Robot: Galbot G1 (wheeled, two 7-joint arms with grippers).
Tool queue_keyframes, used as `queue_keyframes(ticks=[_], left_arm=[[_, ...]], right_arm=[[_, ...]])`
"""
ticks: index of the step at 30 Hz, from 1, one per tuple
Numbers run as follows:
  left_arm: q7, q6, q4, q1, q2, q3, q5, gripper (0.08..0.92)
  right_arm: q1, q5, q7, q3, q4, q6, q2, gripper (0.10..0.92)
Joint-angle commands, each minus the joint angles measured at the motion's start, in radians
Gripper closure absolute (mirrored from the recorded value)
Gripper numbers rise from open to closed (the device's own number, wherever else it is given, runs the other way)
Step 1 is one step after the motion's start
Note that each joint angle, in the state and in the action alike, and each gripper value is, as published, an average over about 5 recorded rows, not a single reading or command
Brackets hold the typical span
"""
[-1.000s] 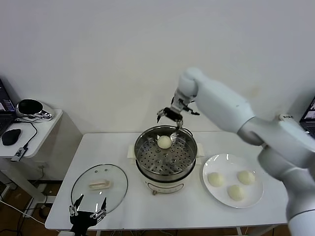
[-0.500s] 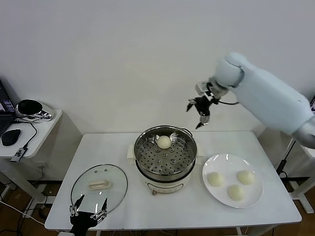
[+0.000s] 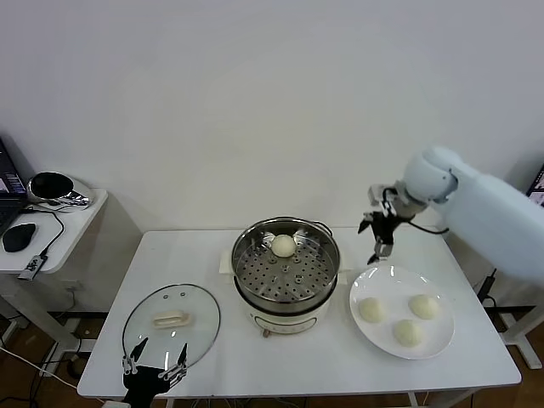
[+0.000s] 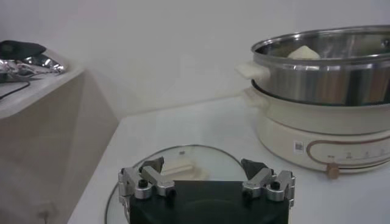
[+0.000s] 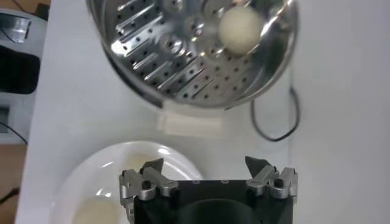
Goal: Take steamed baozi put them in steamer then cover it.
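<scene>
One steamed baozi (image 3: 283,246) is seen on the perforated tray of the steamer (image 3: 286,274), toward the far side of the pot; in the left wrist view only its top (image 4: 304,53) shows above the steel rim. Three more baozi (image 3: 372,309) (image 3: 424,306) (image 3: 408,332) are spread on a white plate (image 3: 365,285) on the counter (image 3: 195,255), just to the right of the steamer. In the right wrist view the plate (image 5: 131,155) is cut off by the frame and partly hidden behind the tool body, so only parts of two buns are made out there.

The right tool (image 3: 381,240) is held in the air above the far edge of the plate, to the right of the steamer, with its fingers spread wide and nothing between them. Most of the right arm is cut off at the frame's edge.

The cover (image 3: 172,323) is laid flat on the counter to the left of the steamer, handle up. The left tool (image 3: 154,364) is parked at the near counter edge, over the near rim of the cover, fingers released and empty; its lower body is cut off by the frame. Whether it touches the glass cannot be told.

A side table with dark items stands at far left, partly cropped.
</scene>
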Motion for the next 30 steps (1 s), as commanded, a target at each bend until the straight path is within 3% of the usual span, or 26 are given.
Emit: queue_keyframes(ticks=[1,15,30], left_arm=[[0.001,0.0,0.007,0.001,0.004,-0.002,0.003,0.177],[0.006,0.003,0.03,-0.011,-0.002,-0.003,0.013,0.177],[0.014,0.003,0.043,-0.016,-0.004,0.002,0.026,0.177]], right_arm=[[-0.132,-0.04,0.02,0.018,0.038,-0.03,-0.043,0.203],[-0.212,-0.126,0.071,0.026,-0.056,0.025,0.051,0.203],[-0.242,-0.165,0.074,0.026,-0.09,0.039,0.052,0.203]])
